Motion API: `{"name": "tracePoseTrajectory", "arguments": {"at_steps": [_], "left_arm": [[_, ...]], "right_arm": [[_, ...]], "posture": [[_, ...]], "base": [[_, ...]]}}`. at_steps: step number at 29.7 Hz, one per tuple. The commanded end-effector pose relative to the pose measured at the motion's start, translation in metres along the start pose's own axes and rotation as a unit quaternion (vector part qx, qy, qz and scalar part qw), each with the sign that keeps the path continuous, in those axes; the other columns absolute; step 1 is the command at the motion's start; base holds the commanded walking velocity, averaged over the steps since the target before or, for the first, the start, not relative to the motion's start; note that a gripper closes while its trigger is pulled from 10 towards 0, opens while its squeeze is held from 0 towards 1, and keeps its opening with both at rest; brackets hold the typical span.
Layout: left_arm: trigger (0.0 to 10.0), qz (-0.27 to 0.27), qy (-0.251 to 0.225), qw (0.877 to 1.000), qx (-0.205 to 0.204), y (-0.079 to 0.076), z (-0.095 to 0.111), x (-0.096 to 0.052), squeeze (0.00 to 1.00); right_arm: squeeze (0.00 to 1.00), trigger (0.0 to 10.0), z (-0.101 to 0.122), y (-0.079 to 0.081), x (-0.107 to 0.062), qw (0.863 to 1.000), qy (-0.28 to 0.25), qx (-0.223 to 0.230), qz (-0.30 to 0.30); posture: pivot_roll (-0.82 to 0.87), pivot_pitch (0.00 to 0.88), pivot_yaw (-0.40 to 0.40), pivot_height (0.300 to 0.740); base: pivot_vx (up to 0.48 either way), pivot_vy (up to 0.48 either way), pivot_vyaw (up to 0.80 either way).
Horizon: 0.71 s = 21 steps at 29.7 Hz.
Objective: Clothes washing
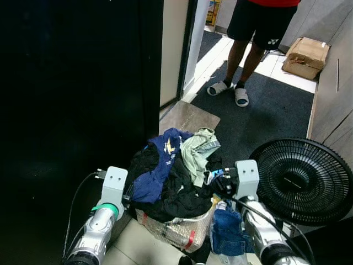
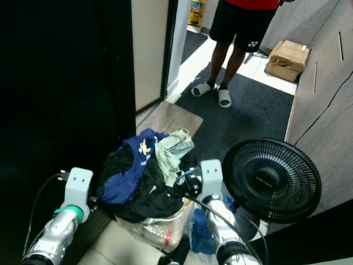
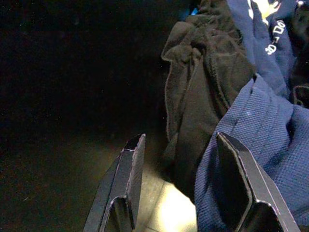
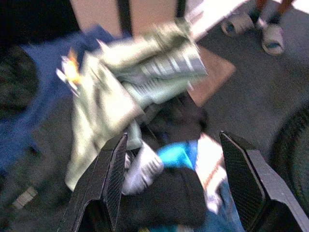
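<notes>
The clothes heap [image 1: 174, 176] stood piled high above a clear bag [image 1: 179, 229] on the floor, so a pull on one garment would likely have dragged its neighbours over the side; the dark pieces were tangled through the blue shirt [image 1: 160, 165] and the pale green one [image 1: 198, 152]. A black fan [image 1: 303, 179] stood just beside the pile on the robot's right, near enough for a swinging arm or trailing sleeve to catch its grille. A person's sandalled feet [image 1: 229, 91] were close together, on the dark mat by the doorway.

The left gripper [image 3: 186, 193] sat at the pile's left edge, jaws spread, one finger against blue fabric and black cloth between them. The right gripper [image 4: 174, 188] hung at the right edge, jaws wide apart over the garments, gripping nothing.
</notes>
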State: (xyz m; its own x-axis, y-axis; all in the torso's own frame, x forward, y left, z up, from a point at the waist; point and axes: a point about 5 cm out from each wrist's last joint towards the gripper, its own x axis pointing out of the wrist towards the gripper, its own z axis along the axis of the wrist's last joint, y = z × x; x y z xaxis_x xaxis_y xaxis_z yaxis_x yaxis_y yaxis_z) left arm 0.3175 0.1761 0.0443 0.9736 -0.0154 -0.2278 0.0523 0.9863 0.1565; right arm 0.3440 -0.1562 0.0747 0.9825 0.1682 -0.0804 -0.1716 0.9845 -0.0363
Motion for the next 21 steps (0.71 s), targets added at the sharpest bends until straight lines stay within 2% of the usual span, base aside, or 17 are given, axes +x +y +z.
{"name": "tracePoseTrajectory", "arguments": {"at_steps": [1,2,4,5,6,9,10,14,21], "left_arm": [[10.0,0.018,0.009,1.0,-0.01,0.008,-0.007,-0.004,0.0],[10.0,0.024,0.007,1.0,-0.012,0.011,-0.006,-0.005,0.0],[10.0,0.024,0.007,1.0,-0.012,0.011,-0.006,-0.005,0.0],[10.0,0.031,0.005,0.999,-0.012,0.014,-0.007,-0.007,0.0],[10.0,0.031,0.005,0.999,-0.012,0.014,-0.007,-0.007,0.0],[10.0,0.056,0.004,0.998,-0.012,0.027,-0.013,-0.018,0.0],[10.0,0.056,0.004,0.998,-0.012,0.027,-0.013,-0.018,0.0],[10.0,0.082,0.004,0.996,-0.019,0.037,-0.018,-0.034,0.0],[10.0,0.098,0.001,0.995,-0.025,0.043,-0.018,-0.049,0.0]], "right_arm": [[0.0,10.0,-0.001,0.019,0.005,0.999,0.016,0.001,0.038],[0.0,10.0,0.002,0.026,0.009,0.999,0.016,0.001,0.05],[0.0,10.0,0.002,0.026,0.009,0.999,0.016,0.001,0.05],[0.0,10.0,0.003,0.033,0.011,0.998,0.021,-0.003,0.06],[0.0,10.0,0.003,0.033,0.011,0.998,0.021,-0.003,0.06],[0.0,10.0,0.003,0.045,0.016,0.997,0.044,-0.02,0.068],[0.0,10.0,0.003,0.045,0.016,0.997,0.044,-0.02,0.068],[0.0,10.0,0.009,0.047,0.021,0.995,0.051,-0.031,0.08],[0.0,10.0,0.016,0.047,0.025,0.994,0.049,-0.037,0.094]], "posture": [[0.06,0.186,-0.023,0.74],[0.06,0.186,-0.023,0.74],[0.06,0.186,-0.023,0.74],[0.09,0.201,-0.038,0.74],[0.09,0.201,-0.038,0.74],[0.15,0.249,-0.068,0.74],[0.15,0.249,-0.068,0.74],[0.18,0.319,-0.098,0.74],[0.18,0.381,-0.112,0.74]], "base": [[0.0,0.0,0.0],[0.0,0.0,0.0],[0.0,0.0,0.0],[0.0,0.0,0.0],[0.0,0.0,0.0],[0.0,0.0,0.0],[0.0,0.0,0.0],[0.0,0.0,0.0],[0.0,0.0,0.0]]}}
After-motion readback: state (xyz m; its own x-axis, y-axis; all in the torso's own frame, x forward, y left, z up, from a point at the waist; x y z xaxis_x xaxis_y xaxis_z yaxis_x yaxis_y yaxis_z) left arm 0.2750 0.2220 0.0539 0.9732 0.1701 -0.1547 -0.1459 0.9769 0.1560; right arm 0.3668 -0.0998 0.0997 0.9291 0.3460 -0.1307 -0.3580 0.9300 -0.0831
